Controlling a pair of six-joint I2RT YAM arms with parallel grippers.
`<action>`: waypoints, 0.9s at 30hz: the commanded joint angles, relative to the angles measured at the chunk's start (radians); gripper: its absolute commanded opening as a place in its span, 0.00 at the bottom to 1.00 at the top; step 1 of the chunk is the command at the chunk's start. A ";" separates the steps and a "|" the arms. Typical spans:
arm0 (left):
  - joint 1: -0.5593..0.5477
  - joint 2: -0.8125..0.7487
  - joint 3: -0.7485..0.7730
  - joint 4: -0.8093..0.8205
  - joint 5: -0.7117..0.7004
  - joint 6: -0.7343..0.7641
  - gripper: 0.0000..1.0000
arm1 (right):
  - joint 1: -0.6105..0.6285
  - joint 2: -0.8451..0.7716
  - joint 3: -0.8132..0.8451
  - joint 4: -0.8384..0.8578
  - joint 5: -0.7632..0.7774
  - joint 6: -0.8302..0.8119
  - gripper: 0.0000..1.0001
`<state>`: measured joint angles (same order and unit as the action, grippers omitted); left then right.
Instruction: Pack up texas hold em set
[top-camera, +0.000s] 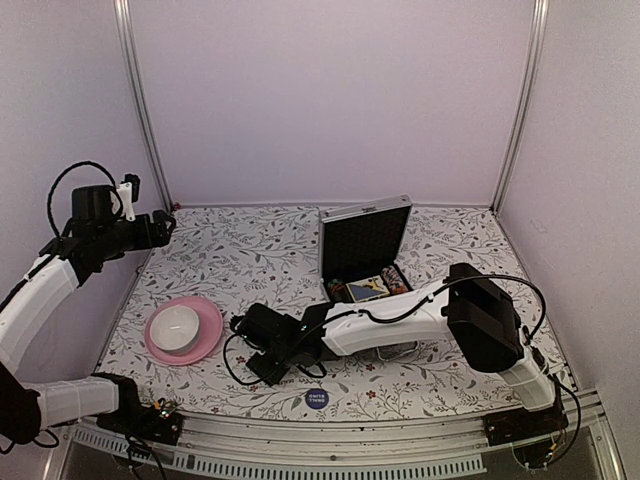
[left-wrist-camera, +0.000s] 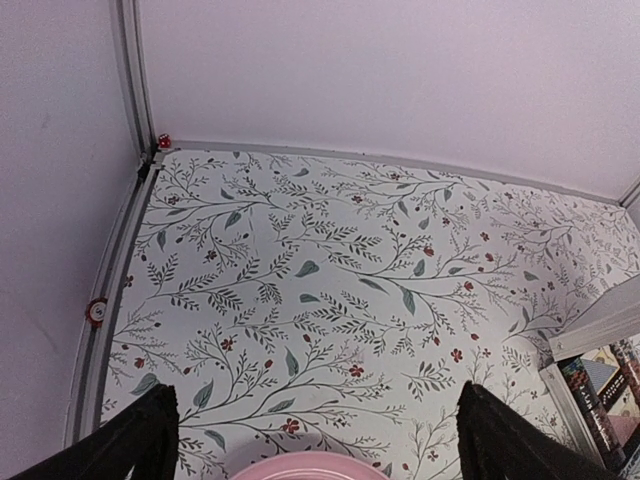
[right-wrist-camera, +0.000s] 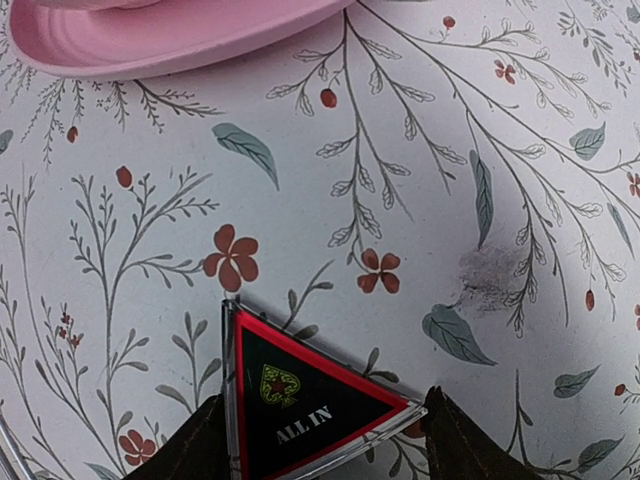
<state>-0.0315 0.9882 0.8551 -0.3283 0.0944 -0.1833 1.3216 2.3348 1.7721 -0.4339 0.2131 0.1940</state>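
The silver case (top-camera: 364, 238) stands open at the back middle, its black-lined lid upright, with cards and chips (top-camera: 368, 288) inside. Its edge also shows in the left wrist view (left-wrist-camera: 590, 330). My right gripper (top-camera: 262, 366) is low over the table left of the case. In the right wrist view its fingertips (right-wrist-camera: 200, 445) press both sides of the red-black "ALL IN" triangle (right-wrist-camera: 300, 400). The blue disc (top-camera: 316, 398) lies near the front edge. My left gripper (top-camera: 165, 226) hovers open and empty at the back left, with its fingers (left-wrist-camera: 140, 440) wide apart.
A pink plate (top-camera: 207, 338) with a white bowl (top-camera: 175, 322) sits at the front left, just beyond the triangle (right-wrist-camera: 150, 40). Its rim shows in the left wrist view (left-wrist-camera: 300, 465). Walls and metal posts bound the floral table (top-camera: 250, 250).
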 joint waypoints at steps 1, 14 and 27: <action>0.011 -0.012 -0.011 0.023 0.009 0.015 0.97 | 0.002 -0.024 -0.016 -0.040 0.041 -0.017 0.61; 0.012 -0.013 -0.013 0.021 0.009 0.016 0.97 | -0.019 -0.206 -0.094 -0.013 0.094 0.007 0.57; 0.014 -0.004 -0.010 0.029 0.017 0.014 0.97 | -0.208 -0.621 -0.519 -0.006 0.090 0.137 0.56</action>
<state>-0.0292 0.9874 0.8532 -0.3264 0.0978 -0.1833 1.2018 1.8305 1.3659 -0.4397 0.2863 0.2684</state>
